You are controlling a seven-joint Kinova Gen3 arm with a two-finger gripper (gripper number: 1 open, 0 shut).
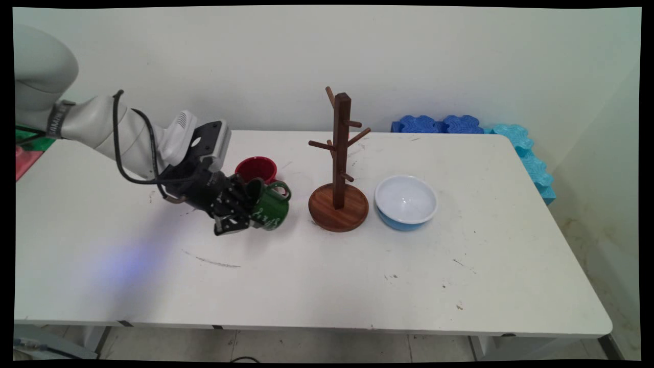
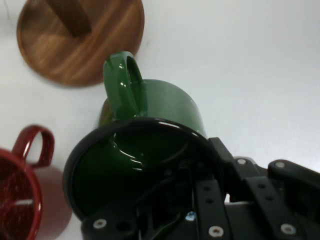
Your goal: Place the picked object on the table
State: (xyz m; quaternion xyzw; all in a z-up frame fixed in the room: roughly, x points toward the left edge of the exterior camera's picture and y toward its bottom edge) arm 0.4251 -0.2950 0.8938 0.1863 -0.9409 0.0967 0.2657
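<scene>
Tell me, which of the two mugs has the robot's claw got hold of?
The green mug, tilted in the gripper, with one finger inside its rim. The red mug stands free on the table just behind it, untouched.

**Desk layout, left to right**

You have two mugs: one mug [image 1: 273, 207] tilted in the claw [image 1: 240, 209], the other mug [image 1: 255, 168] just behind. Right: peg stand [image 1: 338, 204], then bowl [image 1: 406, 202]. Foam blocks [image 1: 531, 158] sit beyond the desk [image 1: 327, 276].

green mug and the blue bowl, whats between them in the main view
The wooden mug tree stands between the green enamel mug and the blue bowl with white inside; the main view shows it.
</scene>
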